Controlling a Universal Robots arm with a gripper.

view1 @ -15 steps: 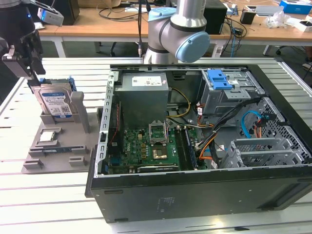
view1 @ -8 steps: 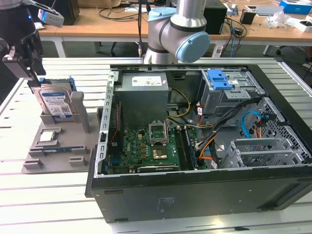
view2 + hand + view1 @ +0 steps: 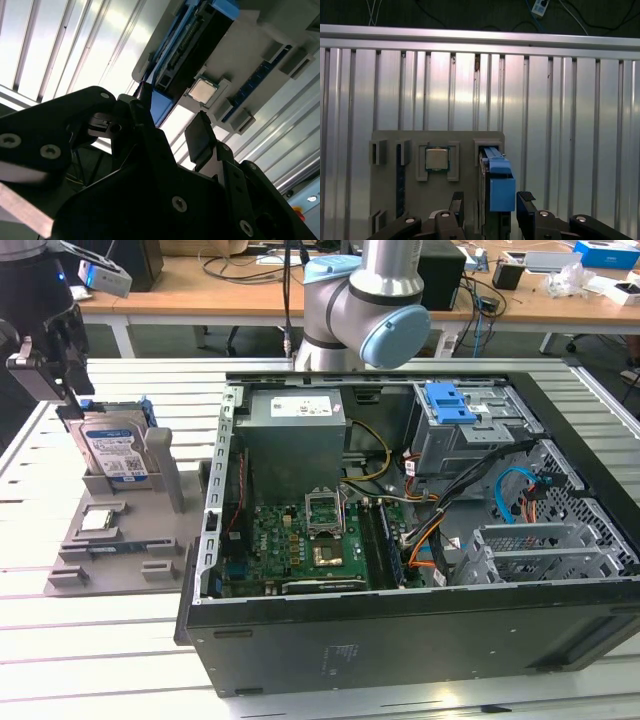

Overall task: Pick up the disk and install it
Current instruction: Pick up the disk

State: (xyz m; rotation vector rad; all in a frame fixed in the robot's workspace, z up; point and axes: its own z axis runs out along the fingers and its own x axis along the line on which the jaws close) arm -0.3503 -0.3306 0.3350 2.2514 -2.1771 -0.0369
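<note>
The disk [image 3: 115, 452], a silver drive with a white-and-blue label in a blue bracket, stands on edge in a grey holder [image 3: 120, 565] at the exterior view's left. My black gripper [image 3: 66, 390] hangs open just above its upper left corner. In the first wrist view the disk's blue edge [image 3: 501, 187] lies in line between the two fingers [image 3: 526, 204], with a gap on each side, and the gripper [image 3: 491, 202] touches nothing. The second wrist view has the open gripper [image 3: 172, 117] in front of the disk [image 3: 187, 37].
A small square silver chip [image 3: 100, 520] lies in the holder beside the disk, also seen as the chip [image 3: 436, 159]. The open computer case [image 3: 400, 625] fills the exterior view's right, with a drive cage [image 3: 480, 435] under a blue latch [image 3: 449, 403]. The arm's base [image 3: 365, 310] stands behind it.
</note>
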